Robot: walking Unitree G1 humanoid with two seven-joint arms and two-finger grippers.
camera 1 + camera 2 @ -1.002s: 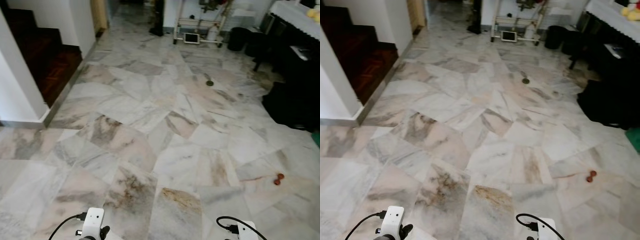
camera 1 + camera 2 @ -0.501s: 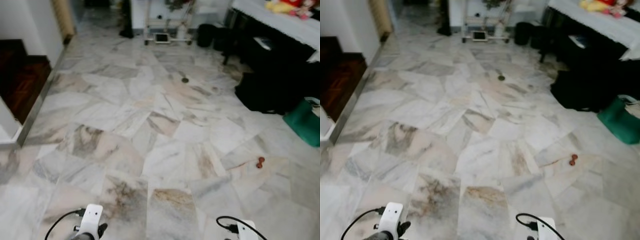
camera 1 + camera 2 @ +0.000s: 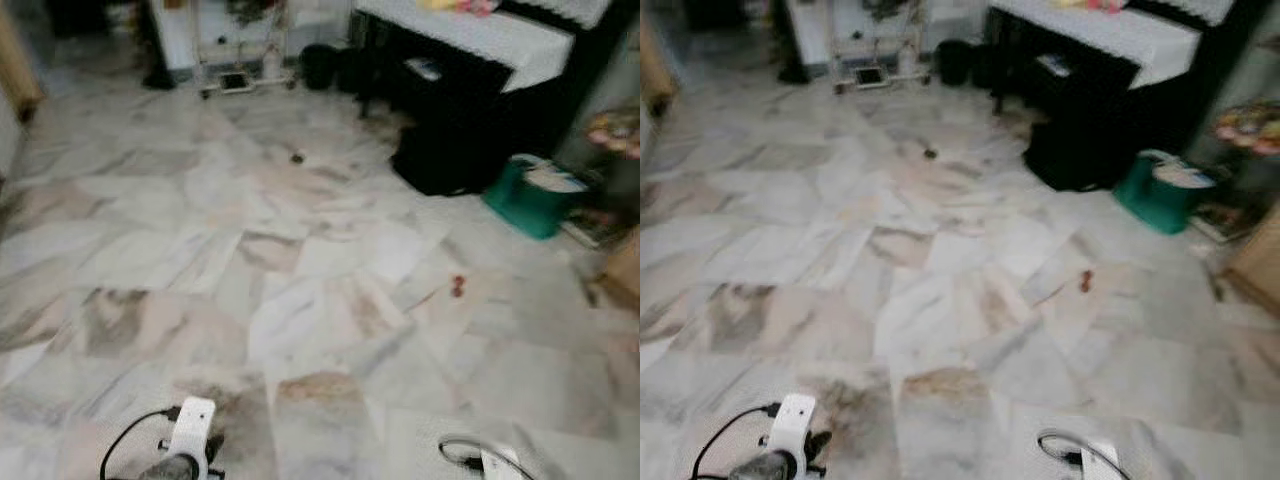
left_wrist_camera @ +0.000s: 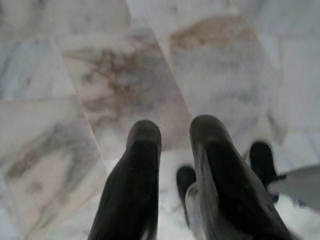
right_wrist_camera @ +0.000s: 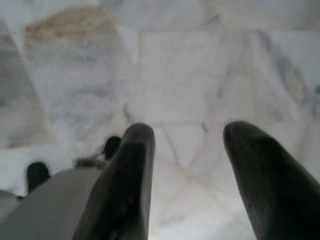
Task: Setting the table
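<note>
**Turning toward the dark table, nothing in hand**

Fingers [image 5: 135, 175] of your right gripper [image 5: 192, 170] are standing apart over bare marble floor [image 3: 300, 250], and the left gripper [image 4: 175, 170] is hanging with only a narrow gap, both holding nothing. Your view is swinging right: the stairs are dropping out of frame while the table with its white cloth [image 3: 490, 40], a green basket [image 3: 530, 195] and a small red thing [image 3: 457, 286] on the floor are sliding in (all blurred). You're probably still approaching, so no table setting is starting yet.
</note>
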